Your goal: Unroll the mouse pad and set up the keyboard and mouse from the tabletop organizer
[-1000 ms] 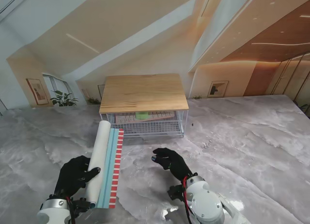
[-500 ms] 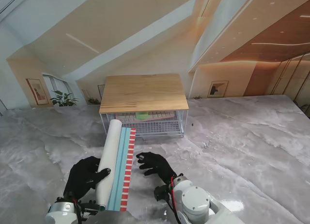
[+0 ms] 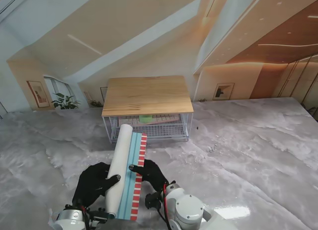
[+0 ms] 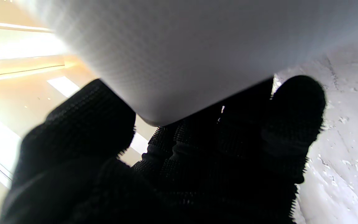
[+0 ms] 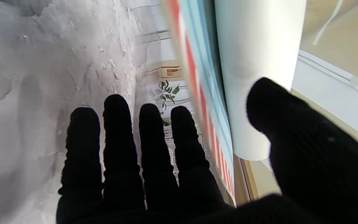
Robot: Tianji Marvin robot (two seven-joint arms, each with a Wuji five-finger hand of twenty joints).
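Stand view: bright, even, sharp; a white glare patch on the marble table point(image 3: 233, 210) nearest me. Left wrist view: the roll point(image 4: 179, 49) fills it, out of focus; background overexposed. Right wrist view: striped edge motion-blurred.

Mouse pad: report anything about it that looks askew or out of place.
The mouse pad is not flat on the table: it is mostly rolled, one striped flap loose along its right side. The left hand grips the roll, tilted away toward the organizer. The right hand is open at the flap's edge.
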